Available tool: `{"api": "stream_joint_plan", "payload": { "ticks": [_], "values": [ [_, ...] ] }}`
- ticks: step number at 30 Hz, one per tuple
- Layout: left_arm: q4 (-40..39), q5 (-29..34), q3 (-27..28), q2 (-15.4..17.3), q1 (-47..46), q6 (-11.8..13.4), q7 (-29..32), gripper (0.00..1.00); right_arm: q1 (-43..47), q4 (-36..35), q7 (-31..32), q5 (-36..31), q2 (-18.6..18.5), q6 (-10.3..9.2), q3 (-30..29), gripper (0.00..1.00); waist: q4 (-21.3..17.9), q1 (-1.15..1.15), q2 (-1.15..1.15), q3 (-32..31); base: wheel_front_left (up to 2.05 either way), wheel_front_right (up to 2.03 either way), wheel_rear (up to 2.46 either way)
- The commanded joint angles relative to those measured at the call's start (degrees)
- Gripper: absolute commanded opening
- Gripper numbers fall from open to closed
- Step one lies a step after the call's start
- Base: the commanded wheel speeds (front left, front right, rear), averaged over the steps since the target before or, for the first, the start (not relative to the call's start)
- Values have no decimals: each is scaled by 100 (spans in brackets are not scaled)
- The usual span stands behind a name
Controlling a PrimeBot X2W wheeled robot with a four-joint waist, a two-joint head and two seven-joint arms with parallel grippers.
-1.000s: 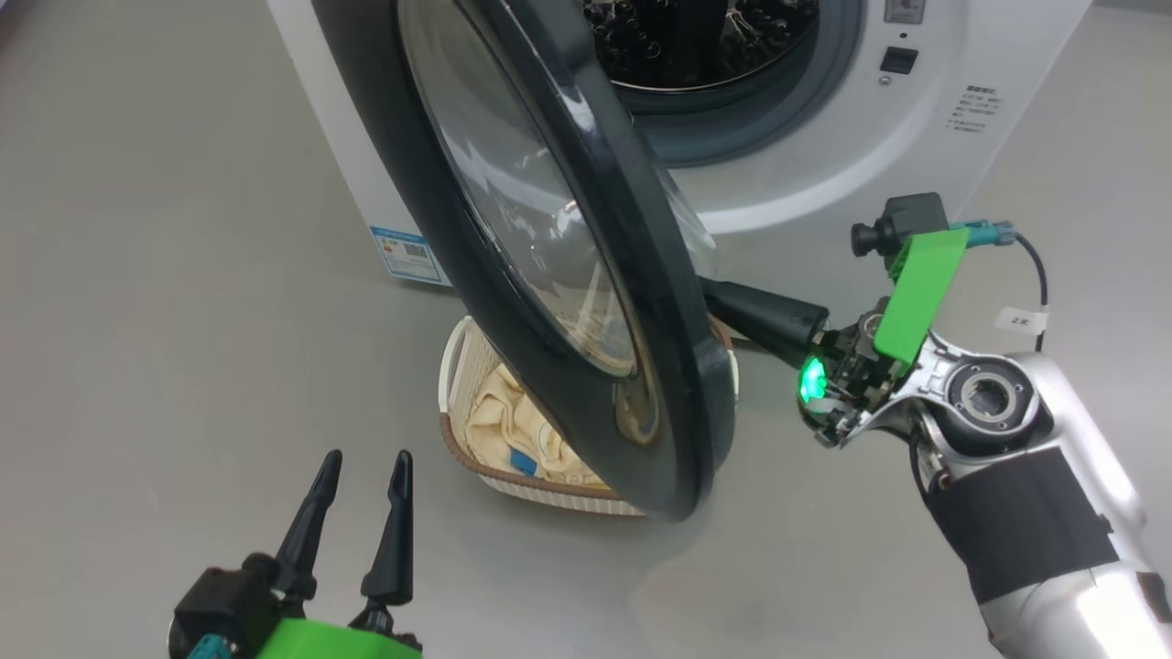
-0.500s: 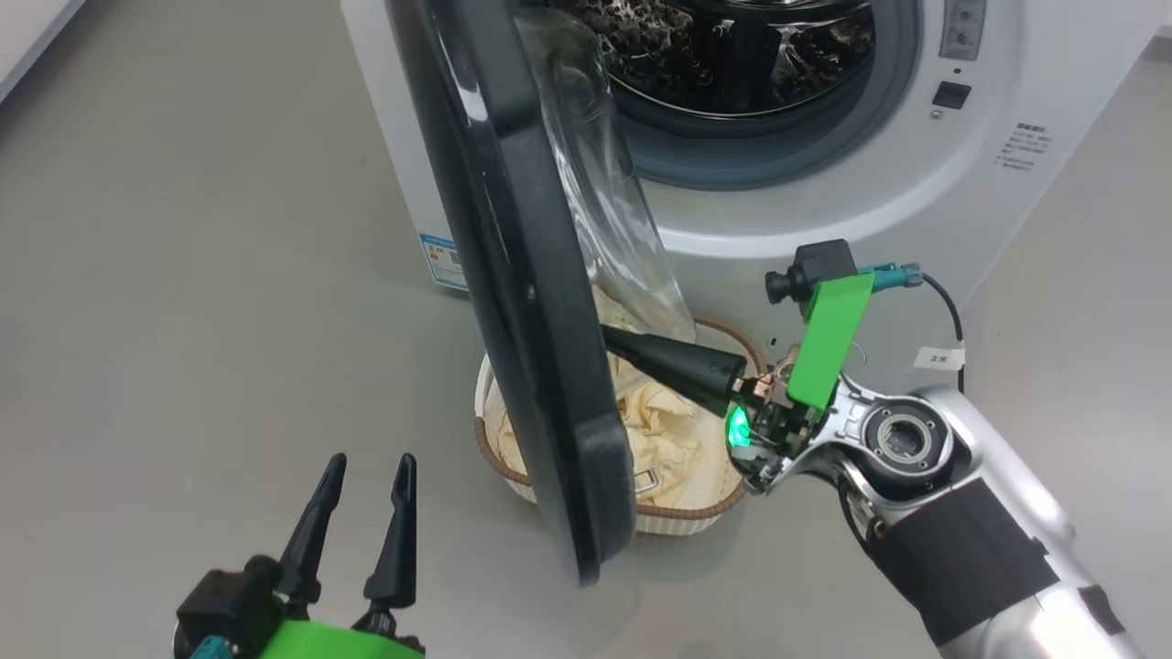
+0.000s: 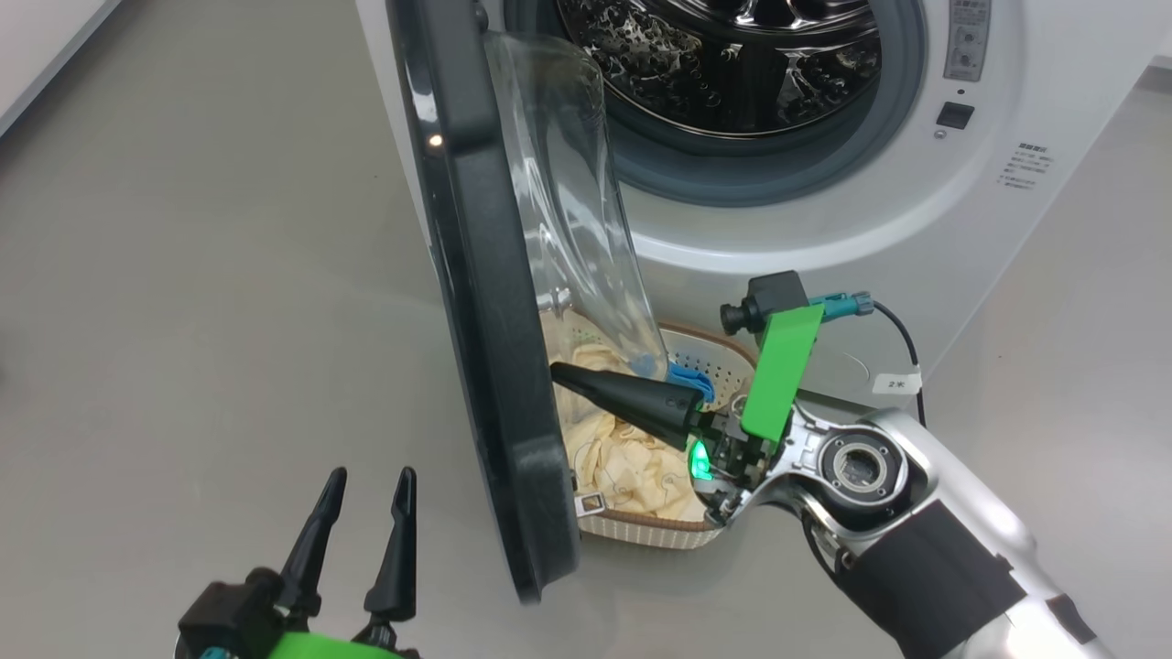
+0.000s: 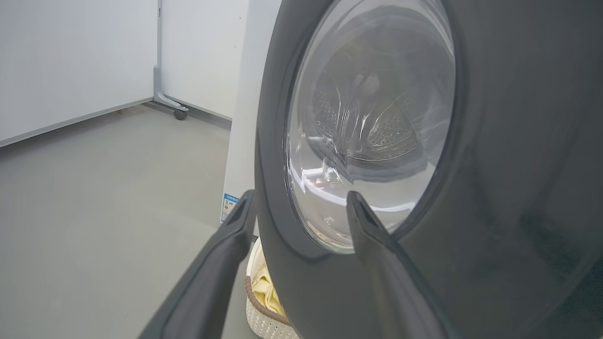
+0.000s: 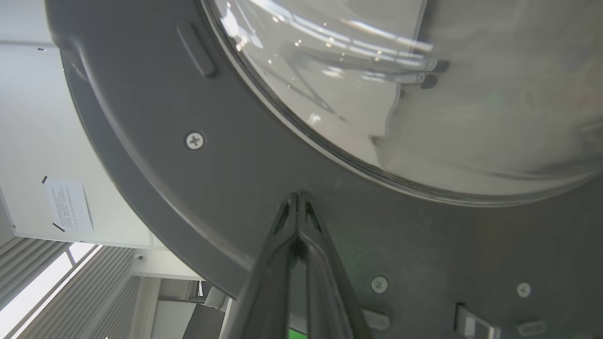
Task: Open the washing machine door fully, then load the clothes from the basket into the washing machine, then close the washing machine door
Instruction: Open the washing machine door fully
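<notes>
Against the inner face of the door (image 3: 485, 366), your right gripper (image 3: 556, 369) is the nearer one.
The door stands out from the washing machine (image 3: 824, 238), edge toward you, running far to near. It lies just left of the right fingers, which are closed, tips seemingly touching the black rim below the glass. That forearm reaches in from the near right, fingers level over the basket (image 3: 641, 533) of clothes (image 3: 623, 458). Your left gripper (image 3: 371, 476) hangs open on the outer side, apart from the door. Pushing left should widen it.

Grey floor (image 3: 183, 275); white partition (image 4: 70, 56) on castor (image 4: 179, 114); paper note (image 5: 68, 205) on wall (image 5: 28, 117), slatted blinds (image 5: 56, 292) nearby
</notes>
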Motion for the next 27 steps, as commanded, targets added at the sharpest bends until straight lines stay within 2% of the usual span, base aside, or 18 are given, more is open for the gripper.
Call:
{"api": "stream_joint_plan", "payload": {
  "ticks": [1, 8, 11, 18, 21, 24, 27],
  "values": [
    [-172, -37, 168, 42, -100, -18, -63, 100, -59, -225, -73, 64, 111, -15, 96, 0, -6, 0, 0, -9, 0, 0, 0],
    [-176, 12, 187, 42, -61, -12, -63, 100, 48, -272, -102, 54, 111, -15, 86, 0, -64, 0, 0, -119, 0, 0, 0],
    [-180, 76, 242, 42, -54, -19, -63, 100, 180, -343, -5, -226, 92, -15, -93, 0, -108, 0, 0, -191, 0, 0, 0],
    [-187, 160, 409, 42, 36, -38, -63, 100, 474, -869, -44, -809, -280, -15, -608, 0, -222, 0, 0, -324, 0, 0, 0],
    [-207, 176, 447, 42, 50, -47, -63, 100, 582, -1341, -615, -1572, -695, -15, -788, 0, -249, 0, 0, -345, 0, 0, 0],
    [-227, 183, 471, 42, 70, -49, -63, 100, 726, -1608, -1713, -2430, -1164, -15, -845, 0, -300, 0, 0, -365, 0, 0, 0],
    [-220, 186, 479, 42, 96, -50, -63, 100, 890, -1516, -3082, -3398, -1738, -15, -660, 0, -342, 0, 0, -399, 0, 0, 0]
  ]
}}
